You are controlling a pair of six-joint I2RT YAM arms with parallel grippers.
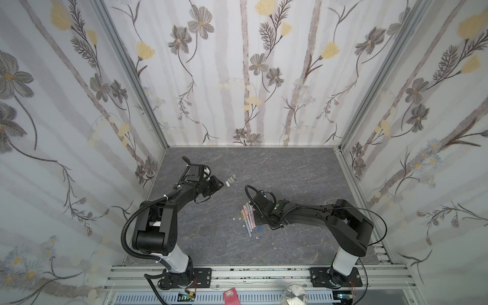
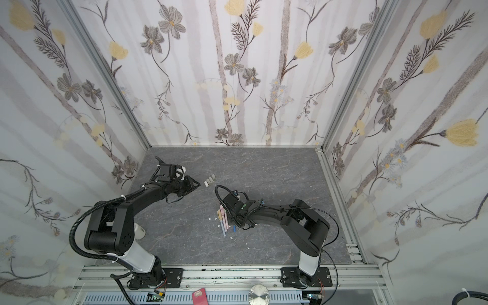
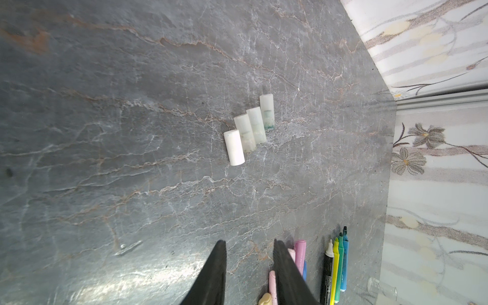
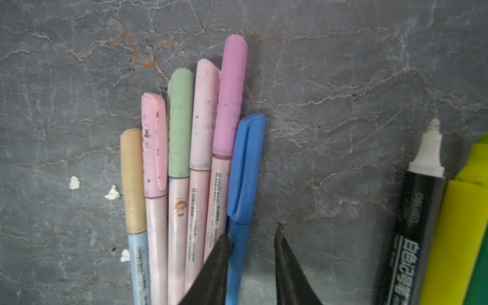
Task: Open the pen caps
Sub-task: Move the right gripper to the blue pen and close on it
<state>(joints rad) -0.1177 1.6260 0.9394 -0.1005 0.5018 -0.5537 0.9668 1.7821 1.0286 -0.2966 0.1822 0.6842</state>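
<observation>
Far left first: the left claw [image 3: 249, 241] hangs over the grey marbled desk [image 1: 290, 171], fingers apart, nothing between them. Just to its right, four stubby white and cloudy plastic pen caps [image 3: 254, 124] lie loose in a slanted row, side by side, one stained green. Now the middle of the desk: six thin pastel pens [image 4: 200, 211] lie fanned together, every one with its cap on, running orange, pink, green, pale pink, bright pink, blue. The right claw [image 4: 253, 232] sits low over the fan's right edge, fingers apart, clamped on nothing; the blue pen [image 4: 239, 264] lies on the desk in the gap, close by one finger. Further right, a black marker [image 4: 414, 237] with a bare white tip lies beside a yellow marker [image 4: 456, 237].
</observation>
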